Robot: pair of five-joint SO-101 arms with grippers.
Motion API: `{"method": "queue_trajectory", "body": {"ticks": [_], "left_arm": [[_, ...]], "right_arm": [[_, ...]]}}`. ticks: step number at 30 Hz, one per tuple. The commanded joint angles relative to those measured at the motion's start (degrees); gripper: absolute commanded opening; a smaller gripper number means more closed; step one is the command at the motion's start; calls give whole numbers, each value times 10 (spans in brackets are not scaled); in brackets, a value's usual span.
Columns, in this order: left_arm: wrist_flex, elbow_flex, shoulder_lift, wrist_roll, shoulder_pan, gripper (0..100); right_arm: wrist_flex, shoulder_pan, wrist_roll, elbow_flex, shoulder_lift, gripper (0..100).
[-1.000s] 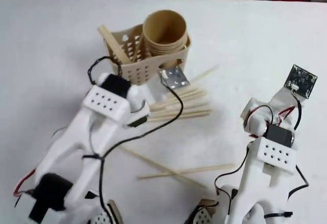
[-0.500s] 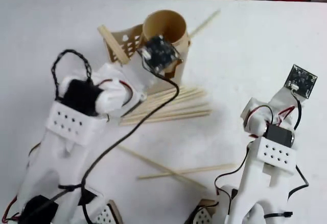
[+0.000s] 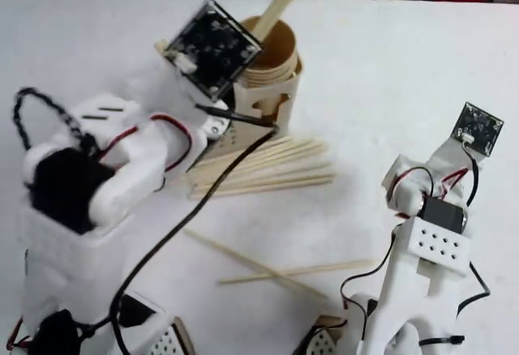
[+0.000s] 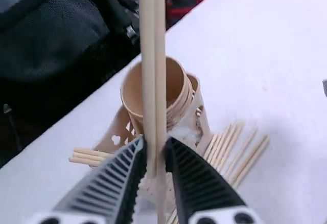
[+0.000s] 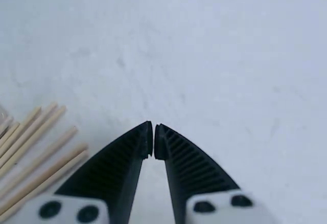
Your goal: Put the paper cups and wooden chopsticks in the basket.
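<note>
Gripping wooden chopsticks (image 4: 153, 55) in left gripper (image 4: 155, 147), near their lower end, upright over paper cups (image 4: 176, 88) stacked in basket (image 4: 115, 132). Likely light, stiff, smooth; prone to pivoting or sliding when pinched far from middle. Better to pinch nearer middle, across both sticks. Loose chopsticks (image 3: 268, 168) lying flat on table (image 3: 389, 63) just beside basket. Right gripper (image 5: 153, 139) closed, empty, low over table.

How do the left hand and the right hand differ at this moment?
The left hand grips a chopstick pair; the right hand is shut on nothing. The left hand is at the basket; the right hand hangs over bare table beside loose chopsticks. Both have black ribbed fingers.
</note>
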Motion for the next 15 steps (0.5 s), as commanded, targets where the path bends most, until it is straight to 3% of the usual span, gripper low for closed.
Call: {"method": "queue_trajectory", "body": {"ticks": [1,15], "left_arm": [[-45,-68,-22,24,6,20],[-207,-37,-15,30,-15,20]], "right_arm": [[-11,4,2,-15,-14,17],[-11,3,2,-14,-12,17]]}}
